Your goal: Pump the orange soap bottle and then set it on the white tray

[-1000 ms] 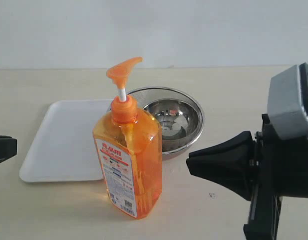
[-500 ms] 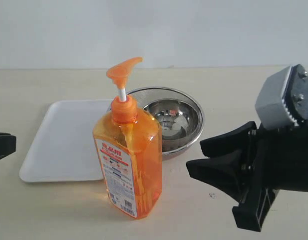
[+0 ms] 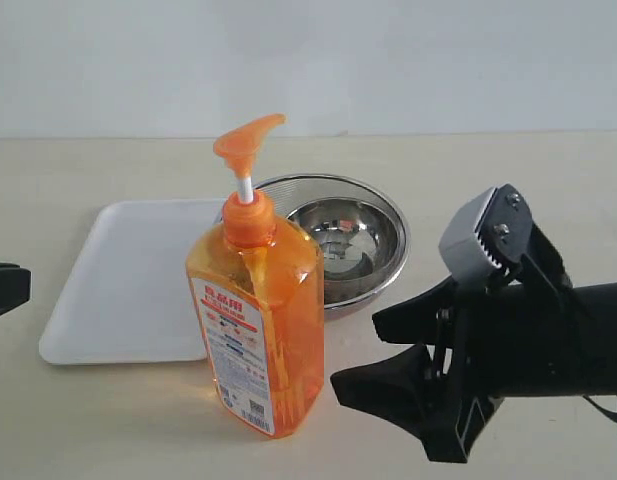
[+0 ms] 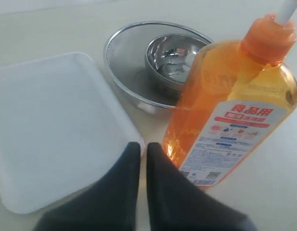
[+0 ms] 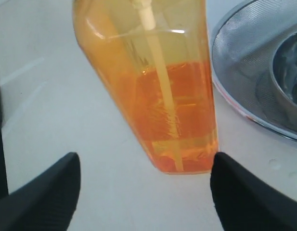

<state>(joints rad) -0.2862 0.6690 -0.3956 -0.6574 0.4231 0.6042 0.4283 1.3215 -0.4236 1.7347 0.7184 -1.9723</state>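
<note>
Standing upright on the counter (image 3: 458,180), the translucent orange plastic soap bottle (image 3: 256,330) faces the wide-spread right tool (image 3: 358,355), seemingly aligned to straddle it; the left tool (image 4: 139,153) sits narrow, empty.

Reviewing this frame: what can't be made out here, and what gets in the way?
- Exterior view: the left gripper is cut off by the picture's edge, and only the tips of its jaws show there.
- Exterior view: the near right corner of the white tray is hidden behind the orange soap bottle.
- Both wrist views: the pump head is cut off by the picture edge.
- All views: the small print on the label is too small to read.
</note>
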